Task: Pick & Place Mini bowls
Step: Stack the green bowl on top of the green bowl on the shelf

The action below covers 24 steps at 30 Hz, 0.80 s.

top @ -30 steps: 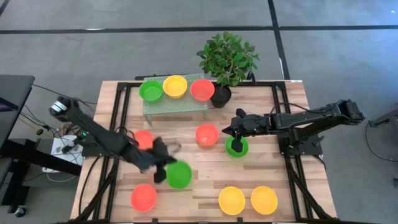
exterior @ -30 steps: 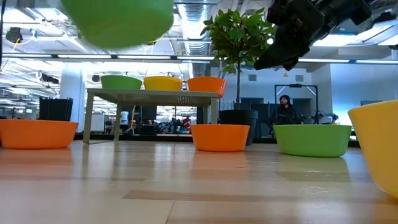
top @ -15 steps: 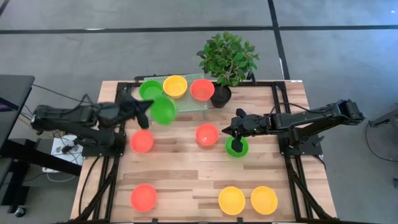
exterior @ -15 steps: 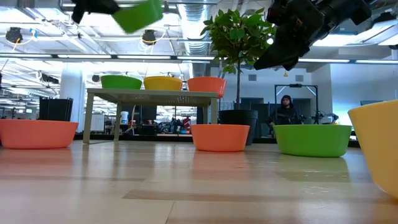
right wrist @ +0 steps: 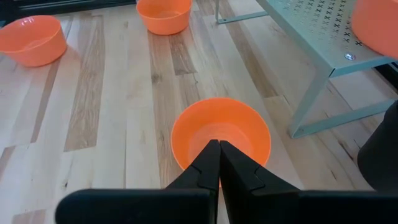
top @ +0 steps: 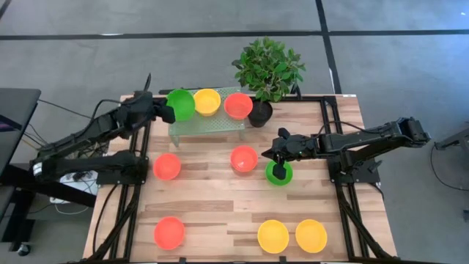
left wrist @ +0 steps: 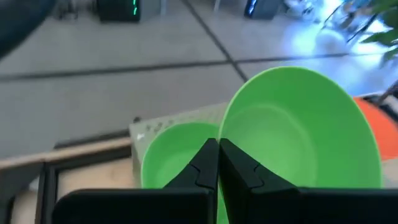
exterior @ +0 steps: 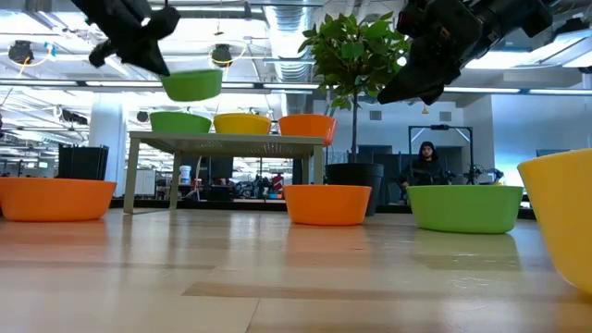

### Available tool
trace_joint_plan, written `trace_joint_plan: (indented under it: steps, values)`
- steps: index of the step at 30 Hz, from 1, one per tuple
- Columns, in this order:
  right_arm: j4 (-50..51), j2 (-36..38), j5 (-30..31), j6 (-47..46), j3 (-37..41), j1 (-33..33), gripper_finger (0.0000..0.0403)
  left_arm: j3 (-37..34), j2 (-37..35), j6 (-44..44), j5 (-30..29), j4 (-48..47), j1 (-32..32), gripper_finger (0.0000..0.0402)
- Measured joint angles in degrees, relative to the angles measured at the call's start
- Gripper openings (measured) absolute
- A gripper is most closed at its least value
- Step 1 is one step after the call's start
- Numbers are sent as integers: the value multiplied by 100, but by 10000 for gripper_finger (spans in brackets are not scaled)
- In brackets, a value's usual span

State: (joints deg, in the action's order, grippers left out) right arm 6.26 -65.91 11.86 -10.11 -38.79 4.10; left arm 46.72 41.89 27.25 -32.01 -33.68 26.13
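Two grippers shut: left gripper (top: 167, 111) pinching a green bowl (top: 181, 105) above the far-left shelf (top: 209, 122), placing step; next, lower and release; right gripper (top: 276, 156), closed empty, waits mid-table.

Left arm: stretched toward the table's far left corner, raised above it; left gripper (top: 168, 113) with fingers (left wrist: 205, 165) pressed together, pinching a green bowl's rim. Right arm: reaching inward over mid-table, right gripper (top: 276, 156) closed, hanging raised, empty.
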Motion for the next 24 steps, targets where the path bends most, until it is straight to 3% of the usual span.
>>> trace_joint_plan:
  steps: [5, 12, 24]
  values:
    - [0, 0, 0, 0, -2, -1, 3, 0, 252, 26, 231, -92, 563, 6]
    - [0, 0, 2, 2, -2, -2, 3, 0, 623, 189, 1002, -135, 1011, 7]
    - [1, 0, 2, 4, -2, -1, 3, 0, 793, 155, 1082, -128, 1246, 14]
